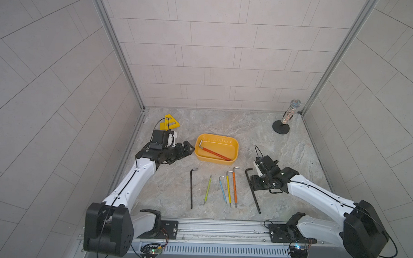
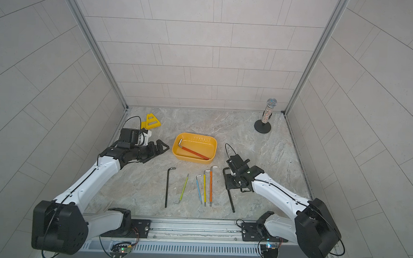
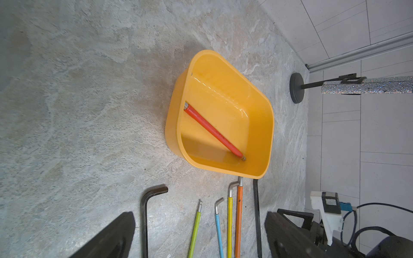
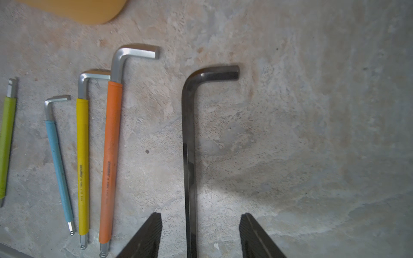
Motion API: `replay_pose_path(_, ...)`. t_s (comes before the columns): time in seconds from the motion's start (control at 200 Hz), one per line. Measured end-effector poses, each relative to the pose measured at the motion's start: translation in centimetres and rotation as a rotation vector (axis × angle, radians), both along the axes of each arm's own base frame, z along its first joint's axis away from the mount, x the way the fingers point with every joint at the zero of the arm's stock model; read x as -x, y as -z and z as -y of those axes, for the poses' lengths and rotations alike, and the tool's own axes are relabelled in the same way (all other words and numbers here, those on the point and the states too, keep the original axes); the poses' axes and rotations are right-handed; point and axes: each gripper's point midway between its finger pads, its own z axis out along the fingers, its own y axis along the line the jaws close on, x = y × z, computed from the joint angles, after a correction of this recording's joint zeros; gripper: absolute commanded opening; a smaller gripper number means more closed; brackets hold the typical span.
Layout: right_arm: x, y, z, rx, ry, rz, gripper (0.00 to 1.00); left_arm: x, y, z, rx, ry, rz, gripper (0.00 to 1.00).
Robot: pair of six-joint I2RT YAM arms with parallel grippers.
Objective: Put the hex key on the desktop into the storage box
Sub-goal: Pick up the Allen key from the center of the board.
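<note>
On the desktop [image 1: 224, 125] stands the yellow-orange storage box [image 1: 209, 159], with a red-sleeved hex key [image 1: 215, 153] lying slantwise inside it. In front of it lie several hex keys in a row: black [image 1: 191, 188], green [image 1: 208, 188], blue [image 1: 222, 190], yellow [image 1: 228, 190], orange [image 1: 234, 188] and another black hex key [image 4: 188, 134]. My right gripper [image 4: 201, 223] is low over this last key, open, with its shaft between the fingers and a gap on each side. My left gripper [image 3: 201, 232] hovers open and empty left of the box [image 3: 172, 125].
A glittery microphone on a round black stand [image 1: 287, 116] is at the back right corner. A small yellow triangular bracket [image 1: 169, 123] lies at the back left behind the left arm. Tiled walls close three sides, and a metal rail [image 1: 220, 227] runs along the front.
</note>
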Motion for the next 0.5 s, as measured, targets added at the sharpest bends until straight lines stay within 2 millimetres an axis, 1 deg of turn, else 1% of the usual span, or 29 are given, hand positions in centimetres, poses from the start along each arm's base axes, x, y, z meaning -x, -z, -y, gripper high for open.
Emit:
replay_pose_path(0.25, 0.3, 1.8, 0.1, 0.033, -0.004, -0.053, 0.57, 0.1, 0.1, 0.0, 0.0, 0.0, -0.003, 0.98)
replay_pose_path(0.5, 0.3, 2.5, 0.0, 0.044, -0.006, -0.069, 0.56, 0.1, 0.1, 0.0, 0.0, 0.0, -0.003, 0.98)
